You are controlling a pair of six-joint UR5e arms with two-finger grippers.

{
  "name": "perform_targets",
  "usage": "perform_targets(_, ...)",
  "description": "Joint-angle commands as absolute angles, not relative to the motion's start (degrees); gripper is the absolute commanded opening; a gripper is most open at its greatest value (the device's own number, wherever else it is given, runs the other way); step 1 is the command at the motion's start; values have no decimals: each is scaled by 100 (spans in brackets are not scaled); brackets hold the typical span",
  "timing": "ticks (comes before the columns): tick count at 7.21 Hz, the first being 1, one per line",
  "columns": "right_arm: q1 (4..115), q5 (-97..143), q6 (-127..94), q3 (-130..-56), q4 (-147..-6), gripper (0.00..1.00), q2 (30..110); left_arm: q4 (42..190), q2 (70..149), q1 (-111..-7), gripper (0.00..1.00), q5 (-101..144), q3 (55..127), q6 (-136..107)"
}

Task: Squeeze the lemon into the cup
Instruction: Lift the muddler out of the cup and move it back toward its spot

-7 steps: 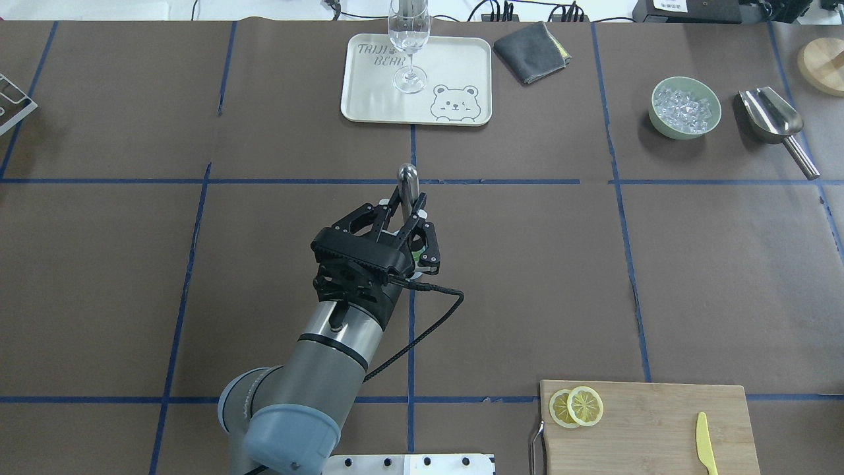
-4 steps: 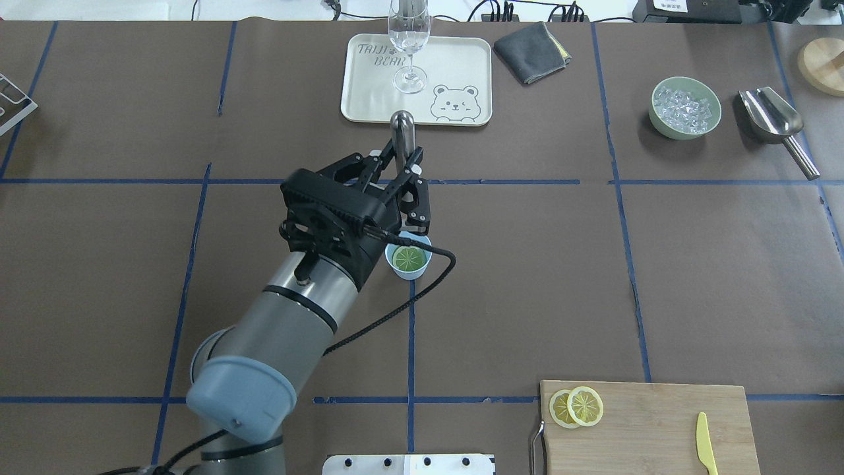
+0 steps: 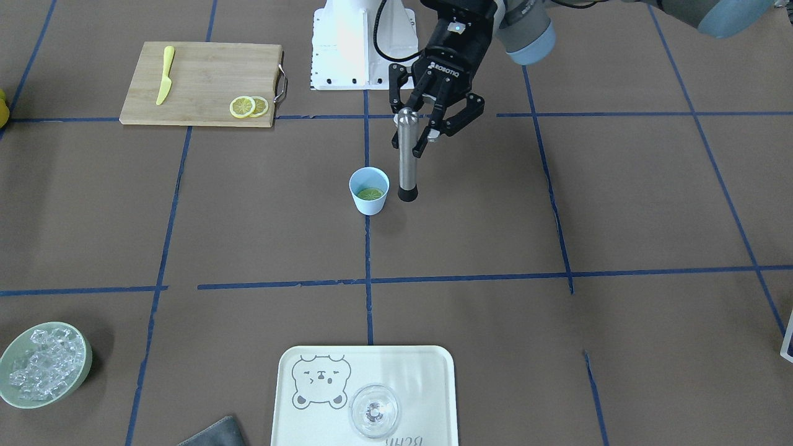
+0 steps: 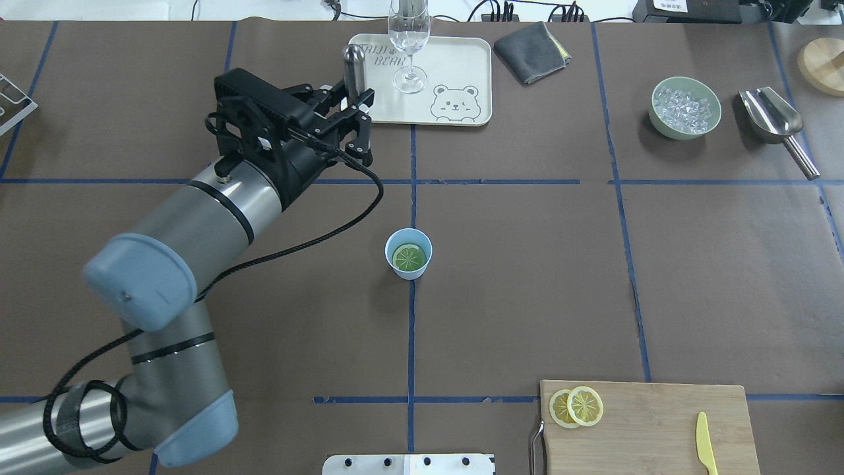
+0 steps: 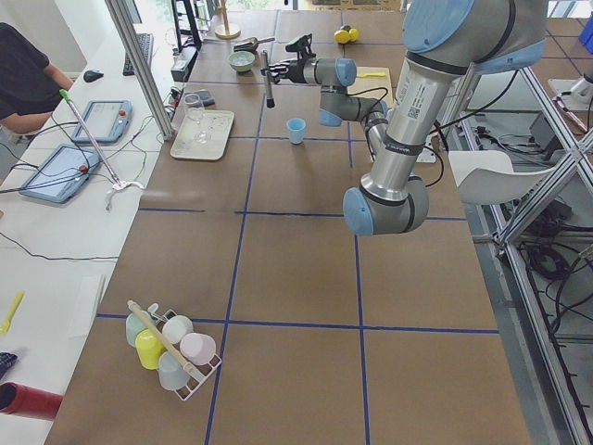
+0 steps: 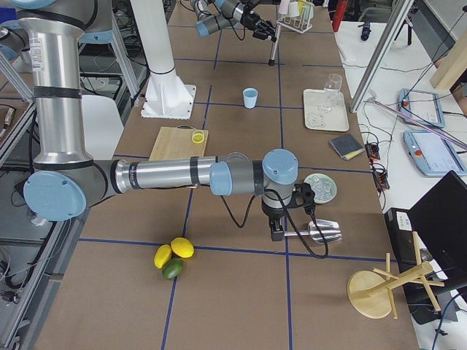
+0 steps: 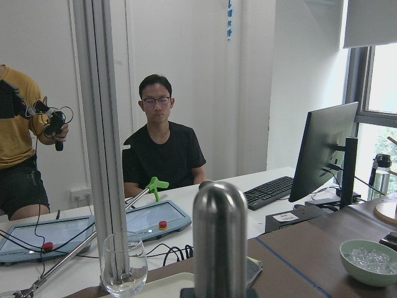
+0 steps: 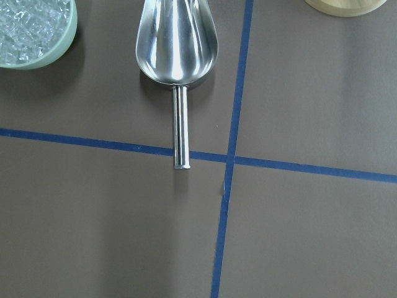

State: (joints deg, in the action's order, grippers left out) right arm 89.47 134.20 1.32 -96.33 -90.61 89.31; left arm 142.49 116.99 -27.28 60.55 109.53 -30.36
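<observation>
The light blue cup (image 4: pixel 409 254) stands upright at mid-table, and a lemon (image 4: pixel 408 258) slice lies flat inside it, looking greenish. In the front view the cup (image 3: pixel 369 191) and the lemon (image 3: pixel 370 194) show again. My left gripper (image 4: pixel 355 97) is shut on a steel muddler (image 4: pixel 354 63), held upright in the air beyond the cup and towards my left side. Its rounded top (image 7: pixel 220 242) shows in the lower middle of the left wrist view. My right gripper (image 6: pixel 278 232) hangs over the scoop's handle; it is open.
Two more lemon slices (image 4: pixel 577 406) and a yellow knife (image 4: pixel 705 443) lie on the cutting board (image 4: pixel 659 422). A glass (image 4: pixel 409 46) stands on the bear tray (image 4: pixel 461 59). A green bowl of ice (image 4: pixel 684 107), a metal scoop (image 4: pixel 771 119) and a grey cloth (image 4: pixel 531 51) sit at the back.
My left gripper has lifted the muddler out of the cup and swung it away towards the far left. The cup and the slice inside it are now uncovered.
</observation>
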Motion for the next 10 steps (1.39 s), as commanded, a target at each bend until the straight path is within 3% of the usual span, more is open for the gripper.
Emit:
perform_targets(1, 8982, 13421, 132, -9668, -9044, 100, 8939, 14186, 10954, -3023, 0, 6442, 11276, -3041)
perform_targets(3, 8982, 13421, 123, -9659, -9044, 100, 8868, 13425, 10749, -3041, 0, 6660, 11573, -3390)
perform_targets(6, 8982, 13447, 123, -9659, -9053, 100, 8903, 11064, 10784, -3452, 0, 9062, 12496, -3841)
perform_targets(10, 8982, 13509, 123, -9677, -9053, 100, 8938, 8646, 10837, -4113, 0, 10512, 12437, -3832)
